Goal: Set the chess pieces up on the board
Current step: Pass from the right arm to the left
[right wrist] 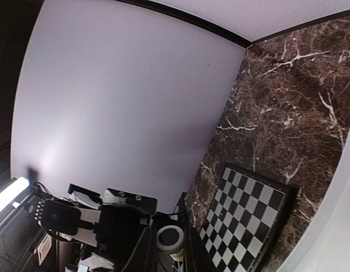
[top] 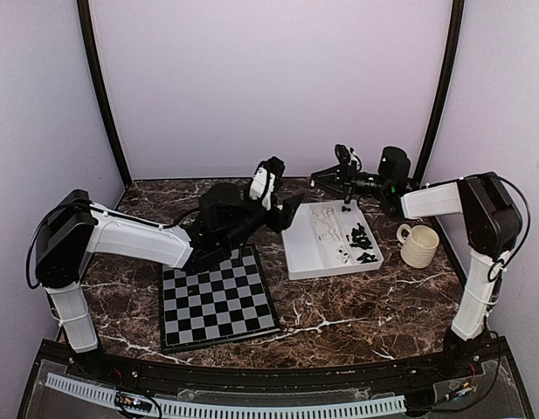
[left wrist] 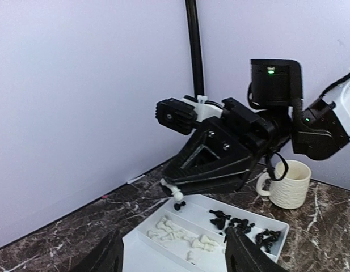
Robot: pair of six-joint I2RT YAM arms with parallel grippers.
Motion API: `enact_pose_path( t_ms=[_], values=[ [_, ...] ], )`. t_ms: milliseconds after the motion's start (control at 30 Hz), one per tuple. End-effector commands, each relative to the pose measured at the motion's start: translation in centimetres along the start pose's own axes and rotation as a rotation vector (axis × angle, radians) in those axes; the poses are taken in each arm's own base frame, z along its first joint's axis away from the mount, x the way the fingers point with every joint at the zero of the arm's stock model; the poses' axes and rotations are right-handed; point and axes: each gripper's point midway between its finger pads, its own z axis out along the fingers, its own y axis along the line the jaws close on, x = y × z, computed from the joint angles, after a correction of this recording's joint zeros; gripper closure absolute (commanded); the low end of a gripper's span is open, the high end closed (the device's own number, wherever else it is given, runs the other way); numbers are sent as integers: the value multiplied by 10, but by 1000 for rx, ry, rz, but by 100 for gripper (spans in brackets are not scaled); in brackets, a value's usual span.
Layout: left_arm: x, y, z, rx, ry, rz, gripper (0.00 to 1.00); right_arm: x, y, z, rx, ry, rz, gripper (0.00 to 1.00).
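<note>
The board [top: 217, 301] lies bare in front of the left arm, and it also shows in the right wrist view [right wrist: 248, 215]. The chess pieces lie in a white tray [top: 297, 253]: white pieces [left wrist: 180, 235] in one compartment, black pieces [left wrist: 243, 224] in the other. My right gripper [top: 319, 177] hangs over the tray's far end, shut on a white piece [left wrist: 178, 194], whose round base [right wrist: 171, 238] shows between the fingers. A small black piece [left wrist: 179, 205] sits just below it. My left gripper [left wrist: 175, 263] is open and empty at the tray's near-left corner [top: 289, 212].
A cream ribbed mug [top: 419, 244] stands right of the tray, near the right arm's forearm. Purple walls with black corner poles close in the marble table on three sides. The two grippers face each other over the tray.
</note>
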Motion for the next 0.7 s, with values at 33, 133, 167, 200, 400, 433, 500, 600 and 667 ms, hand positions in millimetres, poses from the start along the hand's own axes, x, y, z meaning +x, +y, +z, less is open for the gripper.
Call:
enact_pose_path(
  t_ms=[33,133,167,200,400,433,500,600,667],
  values=[
    [-39,19,11,-178,-126,107,39,2,81,5,-222,-26,-50,94],
    [-41,13,14,-174,-143,129,41,8,88,10,-239,-25,-40,94],
    [-44,10,14,-172,-156,130,42,10,90,11,-244,-21,-41,94],
    [-43,9,15,-172,-156,146,43,11,92,13,-247,-19,-41,94],
    [-55,-5,16,-194,-211,209,49,18,97,18,-256,-7,-44,95],
    [-55,-6,16,-198,-213,208,50,19,97,18,-255,-6,-45,95],
    [-56,-4,16,-211,-214,203,53,20,97,19,-253,-3,-45,95],
    [-58,-1,15,-232,-220,199,58,21,98,19,-252,-1,-52,94],
    [-61,1,13,-245,-233,199,62,22,97,19,-249,-1,-53,94]
  ],
)
